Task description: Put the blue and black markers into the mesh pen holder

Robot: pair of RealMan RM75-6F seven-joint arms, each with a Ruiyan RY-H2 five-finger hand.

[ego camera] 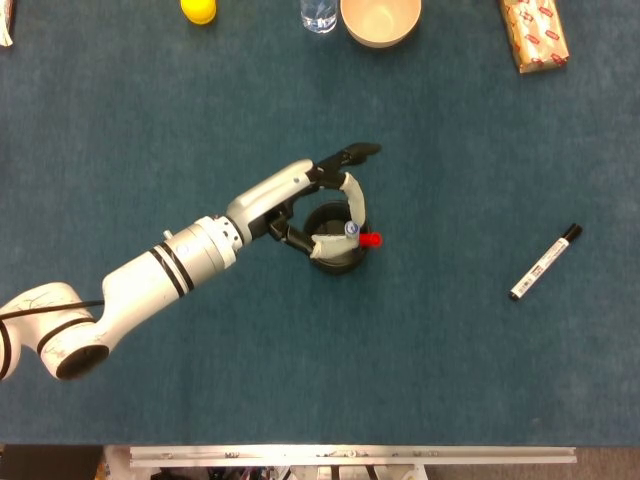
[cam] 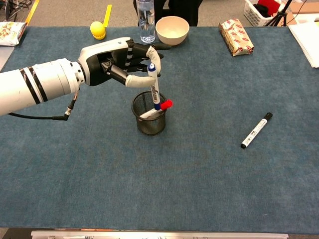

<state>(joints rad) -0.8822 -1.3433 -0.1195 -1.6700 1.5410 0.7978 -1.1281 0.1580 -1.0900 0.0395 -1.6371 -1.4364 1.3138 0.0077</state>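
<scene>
Around: a cream bowl (cam: 172,30) and a clear water bottle (cam: 146,20) stand at the far edge of the tabletop, a yellow ball (cam: 97,30) further left along that edge, a wrapped packet (cam: 236,37) toward the far right corner
In the way: a red-capped marker (cam: 155,109) already leans in the mesh pen holder (cam: 149,119), its cap poking over the rim just beside the blue marker's lower end
Surface: blue-grey felt tabletop (cam: 199,174), with a pale metal strip along its near edge
Room: beyond the far edge a grey floor with a yellow line; a white basket at the far right corner
Left arm: reaches in from the left edge, white with black bands, forearm slanting toward the middle of the tabletop
Left hand (cam: 119,64): directly over the holder; thumb and a padded finger pinch the blue marker (cam: 154,89) near its top, another finger stretched out toward the right
Blue marker: nearly upright, lower tip at the holder's mouth, just inside the rim
Black marker (cam: 256,130): lies flat on the tabletop, well apart toward the right edge, cap pointing to the far right
Right hand: not seen in either view
</scene>
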